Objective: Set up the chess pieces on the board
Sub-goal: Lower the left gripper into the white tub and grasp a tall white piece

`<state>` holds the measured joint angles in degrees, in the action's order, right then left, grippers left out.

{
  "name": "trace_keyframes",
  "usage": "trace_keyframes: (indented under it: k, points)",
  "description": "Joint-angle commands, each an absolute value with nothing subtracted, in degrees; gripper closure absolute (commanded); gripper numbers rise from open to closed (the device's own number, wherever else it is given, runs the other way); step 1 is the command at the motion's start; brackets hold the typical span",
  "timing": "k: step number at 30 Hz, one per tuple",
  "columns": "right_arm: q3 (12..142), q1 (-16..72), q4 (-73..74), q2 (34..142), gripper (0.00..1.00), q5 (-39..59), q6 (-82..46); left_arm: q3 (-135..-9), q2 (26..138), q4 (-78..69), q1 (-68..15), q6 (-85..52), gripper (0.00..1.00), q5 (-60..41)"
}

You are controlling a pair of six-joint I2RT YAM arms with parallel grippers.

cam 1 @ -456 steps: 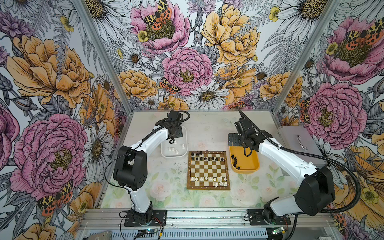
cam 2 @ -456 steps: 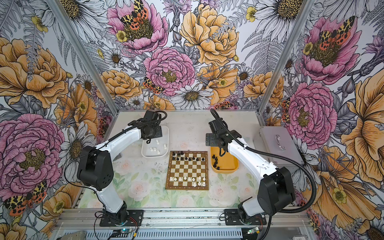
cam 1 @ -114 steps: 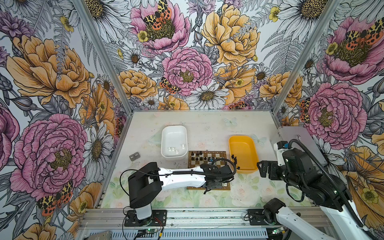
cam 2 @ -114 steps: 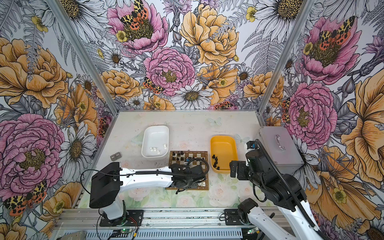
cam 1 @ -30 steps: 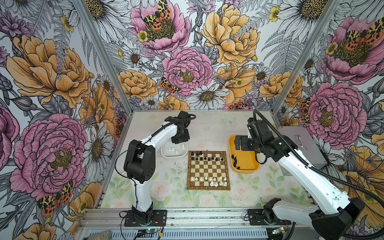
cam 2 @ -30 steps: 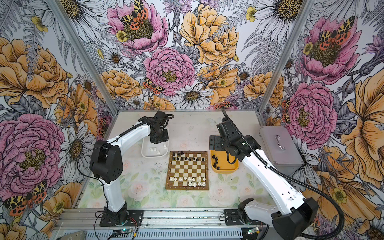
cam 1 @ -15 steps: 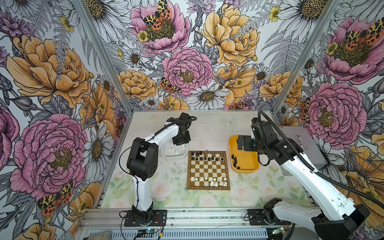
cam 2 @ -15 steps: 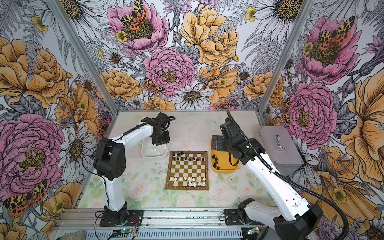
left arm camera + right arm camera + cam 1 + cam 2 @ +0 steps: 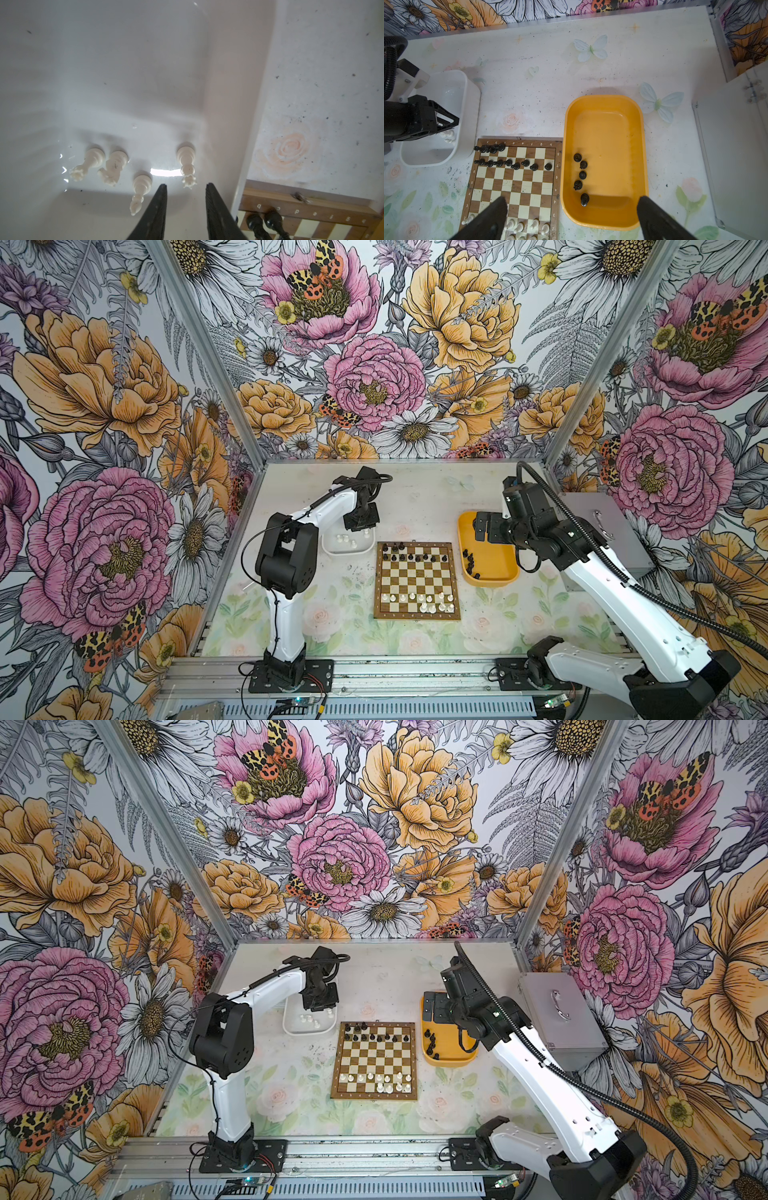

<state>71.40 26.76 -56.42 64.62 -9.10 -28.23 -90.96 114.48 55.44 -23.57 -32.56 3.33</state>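
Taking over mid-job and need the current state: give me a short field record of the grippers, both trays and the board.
left gripper: open, empty, low in the white tray, tips next to a crowned white piece
right gripper: wide open, empty, held high near the yellow tray
white tray: holds four white pieces
yellow tray: holds five black pieces in a rough line
board: black on the far two rows, white on the near two, both incomplete

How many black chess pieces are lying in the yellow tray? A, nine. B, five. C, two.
B: the right wrist view shows five black pieces strung along one side of the yellow tray.
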Motion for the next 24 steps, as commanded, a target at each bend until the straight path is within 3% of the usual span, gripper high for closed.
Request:
trace_keyframes:
  k: [1,24]
  points:
    - [71.3,27.1,-54.0,64.9,0.0,-5.9,-28.5,-91.0,116.2,54.4,-23.0,-31.3,0.67,2.7]
    - [72.0,27.2,-53.9,65.1,0.0,-7.4,-28.6,-92.7,118.3,54.1,-22.6,-29.4,0.69,2.0]
